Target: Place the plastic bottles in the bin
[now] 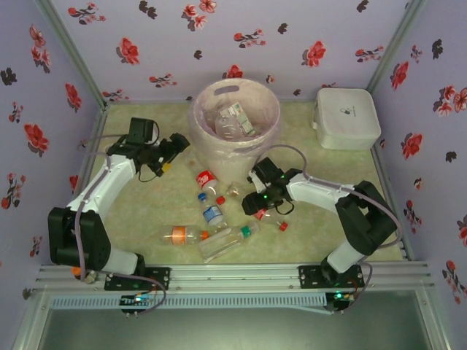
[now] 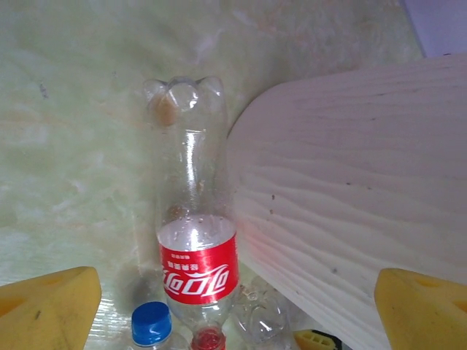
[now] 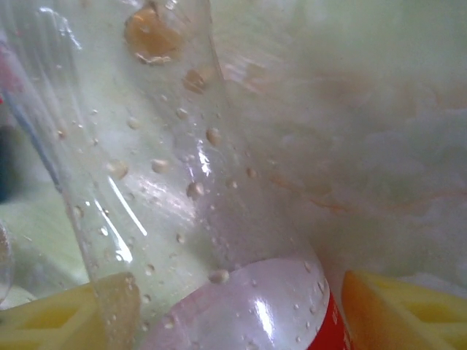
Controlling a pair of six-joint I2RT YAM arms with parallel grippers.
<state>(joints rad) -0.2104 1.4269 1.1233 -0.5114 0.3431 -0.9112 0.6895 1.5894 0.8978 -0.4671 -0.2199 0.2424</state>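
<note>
The right gripper (image 3: 241,317) straddles a clear bottle (image 3: 182,211) with a red label edge, one yellow finger on each side. The wrist view shows a sliver of gap at one finger, so I cannot tell whether the bottle is clamped. The straddle suits a pick, judged to be the step in hand. Beside it, loose on the table (image 1: 139,211), lie a blue-labelled bottle (image 1: 212,213), an orange-labelled bottle (image 1: 179,234) and a green-capped bottle (image 1: 228,242). A red-labelled bottle (image 2: 195,248) lies just beside the wall of the bin (image 2: 350,189), cap away from the left gripper (image 2: 233,310). That gripper hovers with jaws spread wide and empty, apparently lined up on it. Several bottles (image 1: 235,120) already lie inside the bin, at the table's far middle. Task judged partly done.
</note>
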